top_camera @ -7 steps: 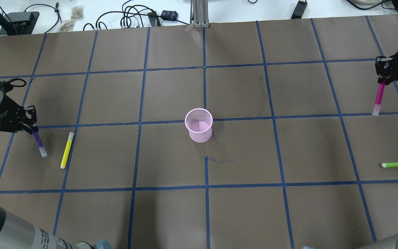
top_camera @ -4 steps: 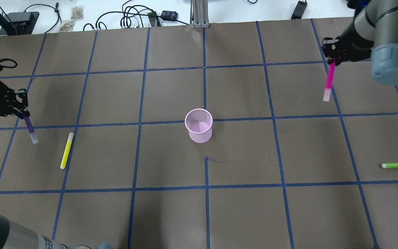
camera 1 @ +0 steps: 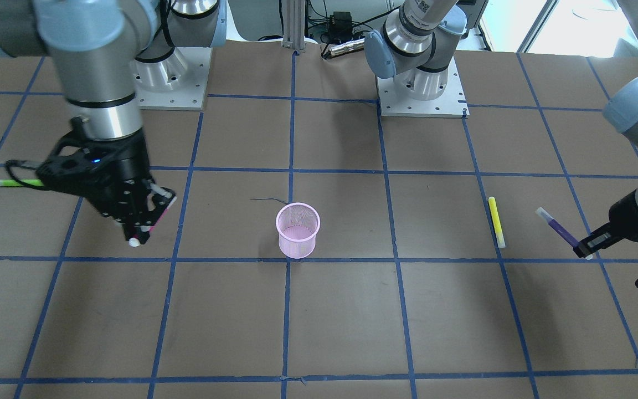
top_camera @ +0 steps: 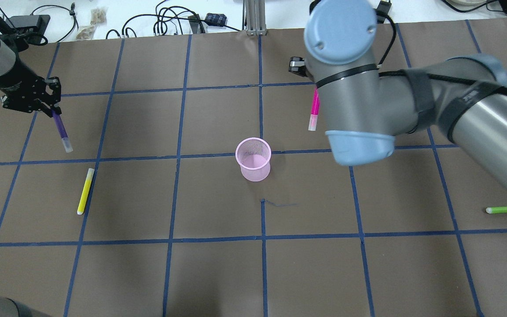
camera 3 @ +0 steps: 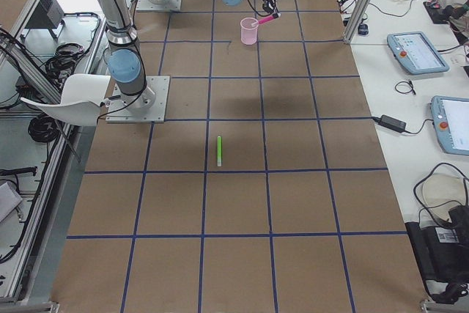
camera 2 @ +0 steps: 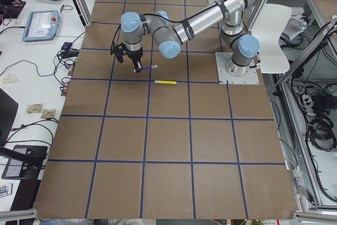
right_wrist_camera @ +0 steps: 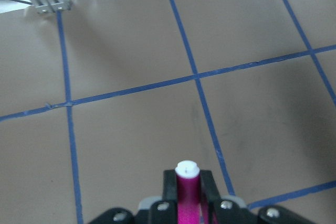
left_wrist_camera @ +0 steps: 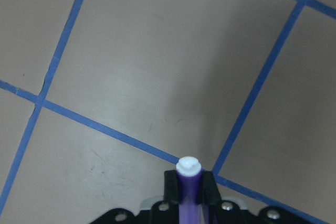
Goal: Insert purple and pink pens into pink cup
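The pink mesh cup (top_camera: 253, 159) stands upright mid-table; it also shows in the front view (camera 1: 297, 230). My left gripper (top_camera: 54, 111) is shut on the purple pen (top_camera: 61, 130), which hangs tip-down above the table far left of the cup. It also shows in the left wrist view (left_wrist_camera: 189, 186). My right gripper (camera 1: 143, 228) is shut on the pink pen (top_camera: 314, 110), held in the air beyond and right of the cup. In the overhead view my right arm hides most of that gripper. The right wrist view shows the pink pen (right_wrist_camera: 187, 188) between the fingers.
A yellow pen (top_camera: 85, 191) lies on the table left of the cup, below the purple pen. A green pen (top_camera: 506, 209) lies near the right edge. Cables and an aluminium post (top_camera: 253, 17) sit past the far edge.
My right arm has swung left toward the cup, carrying the pink pen. My left gripper has moved away from me and slightly right with the purple pen.
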Available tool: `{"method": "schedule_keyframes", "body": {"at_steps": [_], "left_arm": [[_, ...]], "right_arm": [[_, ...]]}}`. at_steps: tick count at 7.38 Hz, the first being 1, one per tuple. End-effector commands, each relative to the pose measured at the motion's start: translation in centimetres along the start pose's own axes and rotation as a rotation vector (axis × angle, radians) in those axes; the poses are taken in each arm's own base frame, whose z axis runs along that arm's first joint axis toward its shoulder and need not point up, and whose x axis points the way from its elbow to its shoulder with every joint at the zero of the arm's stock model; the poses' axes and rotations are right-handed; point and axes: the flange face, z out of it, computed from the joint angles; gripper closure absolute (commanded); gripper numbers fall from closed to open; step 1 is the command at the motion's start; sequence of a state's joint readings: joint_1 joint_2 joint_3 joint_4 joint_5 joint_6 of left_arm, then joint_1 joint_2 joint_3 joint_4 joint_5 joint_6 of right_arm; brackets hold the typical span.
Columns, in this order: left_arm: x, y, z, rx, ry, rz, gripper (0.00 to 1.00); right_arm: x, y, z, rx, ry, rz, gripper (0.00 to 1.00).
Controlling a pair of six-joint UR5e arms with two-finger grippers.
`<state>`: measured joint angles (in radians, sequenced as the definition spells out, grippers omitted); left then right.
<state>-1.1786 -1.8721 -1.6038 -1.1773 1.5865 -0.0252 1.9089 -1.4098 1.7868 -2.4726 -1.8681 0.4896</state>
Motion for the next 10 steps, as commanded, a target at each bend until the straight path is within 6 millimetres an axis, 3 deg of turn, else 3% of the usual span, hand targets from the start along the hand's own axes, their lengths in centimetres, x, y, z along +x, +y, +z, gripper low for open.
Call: {"method": "schedule_keyframes", "body": {"at_steps": [1,2,3,5,10], "left_arm": [[5.1,1.5,-1.5,0.04,0.005,0.04,1.0],[5.4,1.7,-1.4,0.04,0.007,0.031,1.0],[5.6,1.8,-1.5,0.042,0.008,0.022,1.0],[5.9,2.2,-2.3,0.053,0.02,0.019,1.0],[7.9,2.9,-2.3,0.076,0.025,0.049,1.0]], "right_arm": [[-8.4,7.9,-0.5,0.157,0.013,0.02,1.0],[-11.3,11.6,-0.2,0.193,0.018,0.081,1.0],[-12.3,12.6,-0.4,0.236,-0.01,0.102,1.0],[-12.2,13.4,0.8,0.236,0.012,0.1,1.0],[-11.2,12.9,2.3,0.254,0.079,0.046,1.0]]}}
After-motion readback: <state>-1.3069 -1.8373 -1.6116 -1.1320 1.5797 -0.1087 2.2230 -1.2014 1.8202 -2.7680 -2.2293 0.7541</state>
